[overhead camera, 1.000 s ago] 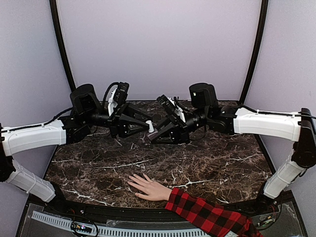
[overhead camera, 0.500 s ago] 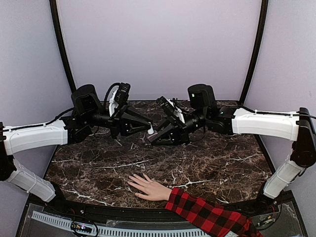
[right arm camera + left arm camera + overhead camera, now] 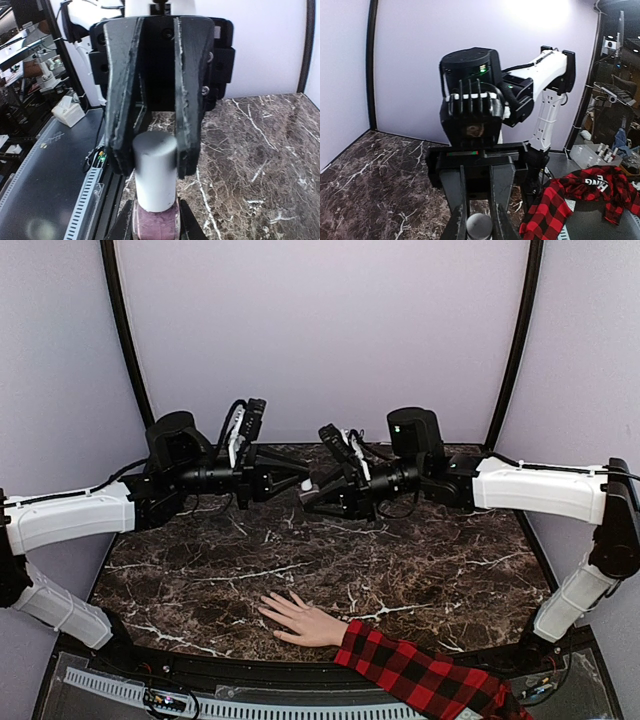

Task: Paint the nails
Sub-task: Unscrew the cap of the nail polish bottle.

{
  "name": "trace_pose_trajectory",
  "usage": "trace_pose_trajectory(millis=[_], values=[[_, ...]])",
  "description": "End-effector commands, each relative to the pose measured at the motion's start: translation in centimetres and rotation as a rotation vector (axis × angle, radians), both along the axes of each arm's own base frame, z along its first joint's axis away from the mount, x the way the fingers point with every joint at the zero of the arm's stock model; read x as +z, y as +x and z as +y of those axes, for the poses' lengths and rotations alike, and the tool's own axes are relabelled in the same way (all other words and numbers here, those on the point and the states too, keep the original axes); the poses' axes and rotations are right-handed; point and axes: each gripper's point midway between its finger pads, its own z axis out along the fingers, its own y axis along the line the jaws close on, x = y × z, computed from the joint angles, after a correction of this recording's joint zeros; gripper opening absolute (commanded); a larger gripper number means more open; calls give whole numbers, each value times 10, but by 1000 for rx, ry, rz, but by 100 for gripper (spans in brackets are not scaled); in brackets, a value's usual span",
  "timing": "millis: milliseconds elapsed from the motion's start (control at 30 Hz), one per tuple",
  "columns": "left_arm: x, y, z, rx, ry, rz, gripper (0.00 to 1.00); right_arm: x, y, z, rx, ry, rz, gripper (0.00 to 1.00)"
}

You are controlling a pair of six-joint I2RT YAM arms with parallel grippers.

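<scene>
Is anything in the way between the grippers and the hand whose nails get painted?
Nothing visible. The left gripper and right gripper both clamp the polish bottle at the far side; only bare marble table separates them from the hand at the near edge.

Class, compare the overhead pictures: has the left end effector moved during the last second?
Yes. The left end effector has shifted up the image, toward the table's far edge, and closed on the polish bottle's white cap.
</scene>
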Motion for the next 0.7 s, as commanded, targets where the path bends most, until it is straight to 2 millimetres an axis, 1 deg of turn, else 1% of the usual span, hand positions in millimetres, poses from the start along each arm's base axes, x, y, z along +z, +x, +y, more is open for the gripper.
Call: trace_pose_trajectory(millis=[0, 200, 300, 433, 500, 533, 567, 600, 633, 667], values=[[-3, 13, -2, 105, 15, 19, 0, 14, 38, 5, -207, 28, -61, 1], [-13, 35, -3, 209, 39, 50, 0, 13, 64, 5, -355, 8, -43, 0], [-19, 48, -2, 279, 47, 73, 0, 8, 79, 5, -429, -13, -34, 0], [-26, 69, -1, 391, 58, 101, 0, 4, 99, 4, -533, -30, -24, 0], [-31, 87, 4, 501, 62, 134, 0, 4, 108, 2, -583, -37, -28, 0], [-32, 92, 3, 522, 64, 143, 0, 3, 113, 2, -607, -41, -31, 0], [-31, 99, 5, 566, 59, 159, 0, 2, 117, 1, -628, -45, -35, 0], [-36, 103, 4, 590, 62, 183, 0, 2, 119, 1, -641, -46, -37, 0], [-37, 110, 7, 634, 60, 193, 0, 3, 121, 0, -650, -46, -38, 0], [-42, 112, 5, 648, 64, 214, 0, 3, 123, 0, -660, -44, -37, 0]])
